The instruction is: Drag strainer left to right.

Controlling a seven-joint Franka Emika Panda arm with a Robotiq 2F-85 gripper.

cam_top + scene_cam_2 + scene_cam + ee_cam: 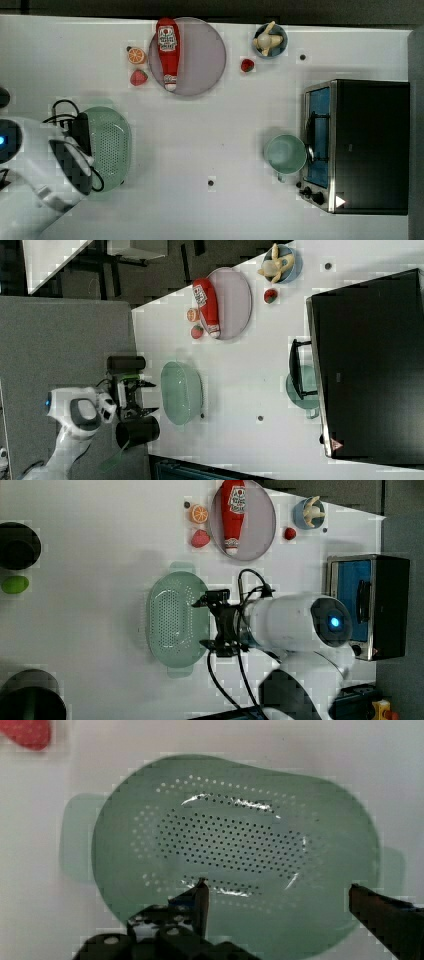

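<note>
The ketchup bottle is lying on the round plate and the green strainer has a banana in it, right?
Not quite. The ketchup bottle does lie on the round plate, but the strainer is empty, as the wrist view shows. The banana sits in the small blue bowl in the top view.

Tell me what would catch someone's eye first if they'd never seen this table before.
Probably the red ketchup bottle lying on the grey plate at the top view's upper middle. Next, the white robot arm at the top view's left, its open gripper poised over the mint-green strainer. Then the black and silver toaster oven at the top view's right, with a round green cup right beside it.
</note>
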